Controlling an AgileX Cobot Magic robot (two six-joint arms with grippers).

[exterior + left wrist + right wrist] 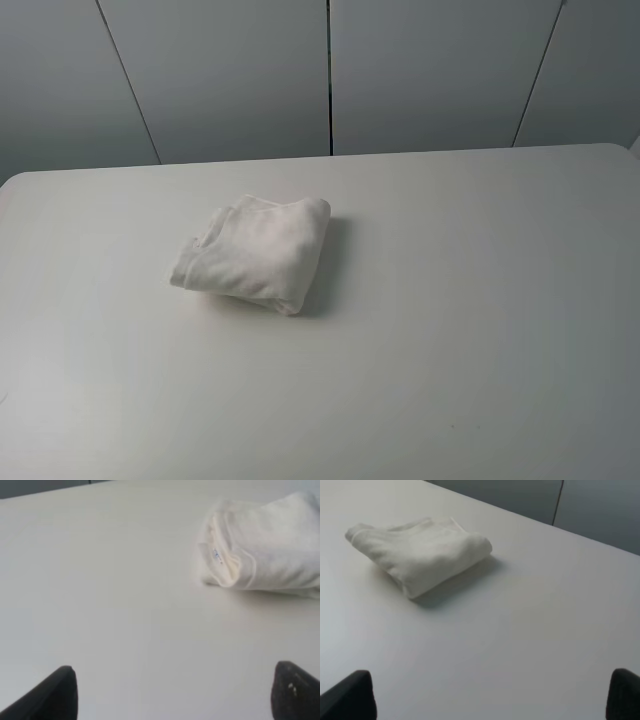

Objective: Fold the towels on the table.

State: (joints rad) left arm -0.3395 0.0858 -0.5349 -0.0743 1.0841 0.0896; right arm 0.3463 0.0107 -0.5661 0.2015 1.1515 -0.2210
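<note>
Grey wall panels stand behind a plain white tabletop [480,330], and on it we see only the towel [255,252], lying a little left of the middle and toward the far side. It sits as a compact, thick bundle of several layers, its edges slightly uneven, well apart from both arms.

We judge that the folding is largely done, or that a last tidy fold is still open; which of the 2 we cannot settle from this moment. If another fold is wanted, the next move calls for both arms to travel in to the bundle, pinch 2 corners of 1 edge and carry them across together so the layers do not slide.

From the high camera we see neither arm at all. The left wrist view shows the left end effector [172,692] with its dark fingertips [55,695] spread wide and nothing between them; it also shows the layered open end of the towel and a small tag [218,556] with dark print. The right wrist view shows the right end effector [492,695] likewise spread and empty, facing the smooth rounded fold.
</note>
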